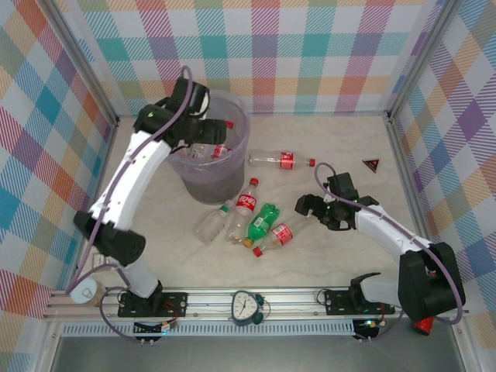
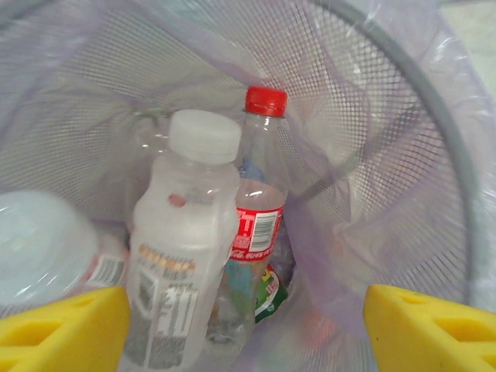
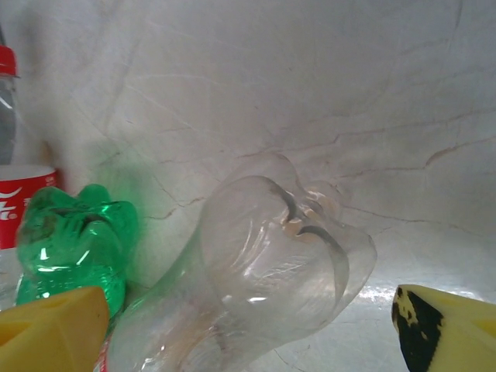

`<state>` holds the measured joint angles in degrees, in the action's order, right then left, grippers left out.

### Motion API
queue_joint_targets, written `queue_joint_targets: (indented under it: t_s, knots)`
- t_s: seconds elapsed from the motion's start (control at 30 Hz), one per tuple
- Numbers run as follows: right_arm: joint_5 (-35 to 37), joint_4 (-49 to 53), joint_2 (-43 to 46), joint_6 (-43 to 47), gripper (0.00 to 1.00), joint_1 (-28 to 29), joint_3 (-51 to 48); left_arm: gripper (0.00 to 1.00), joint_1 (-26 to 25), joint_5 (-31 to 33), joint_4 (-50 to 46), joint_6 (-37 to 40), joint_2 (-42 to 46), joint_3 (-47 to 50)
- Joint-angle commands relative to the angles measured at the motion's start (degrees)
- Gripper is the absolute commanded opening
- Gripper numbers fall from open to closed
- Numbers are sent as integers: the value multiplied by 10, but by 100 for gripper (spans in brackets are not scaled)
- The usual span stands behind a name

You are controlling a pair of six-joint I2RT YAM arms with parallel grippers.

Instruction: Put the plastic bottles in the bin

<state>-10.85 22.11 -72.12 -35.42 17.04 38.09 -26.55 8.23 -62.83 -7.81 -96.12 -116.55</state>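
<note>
Over the bin, left hand hangs empty, fingers apart, above bottles inside; right hand, also apart, faces a clear bottle on the worktop: next, advance, clamp, lift.

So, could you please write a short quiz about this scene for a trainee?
1. True or false: the green plastic bottle lies inside the round mesh bin with the lilac bag.
2. Which gripper hangs above that bin? A) left gripper B) right gripper
3. Fill in: the right gripper's yellow fingers flank the base of a ___ plastic bottle.
Key: 1 false, it lies on the table. 2 A. 3 clear: the clear bottle.
</note>
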Motion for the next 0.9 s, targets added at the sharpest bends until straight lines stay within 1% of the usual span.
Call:
queue_joint_targets:
  t_s: [0.0, 0.13, 0.23, 0.37, 0.47, 0.53, 0.57, 0.63, 0.77, 0.87]
  knots:
    - [-20, -31, -15, -21, 95, 1, -6, 78, -4, 23, 32, -32, 94, 52]
    - [-19, -47, -40, -28, 96, 6, -7, 78, -4, 50, 26, -62, 187, 134]
    - [-14, -55, -67, -33, 96, 13, -1, 78, -4, 64, 23, -87, 259, 214]
    - [-2, -49, -105, -30, 92, 18, 12, 78, -4, 67, 17, -129, 343, 320]
    - [9, -40, -121, -23, 87, 19, 20, 77, -4, 58, 20, -157, 391, 388]
    - [24, -29, -123, -16, 82, 19, 27, 77, -4, 49, 21, -173, 412, 420]
    - [34, -20, -121, -12, 80, 18, 31, 76, -5, 35, 24, -180, 422, 432]
    - [50, -3, -116, -4, 75, 19, 39, 76, -16, 18, 37, -202, 438, 453]
    - [66, 25, -102, 5, 71, 19, 51, 76, -61, 38, 45, -229, 453, 475]
    - [74, 47, -90, 19, 69, 16, 61, 76, -79, 60, 39, -230, 449, 476]
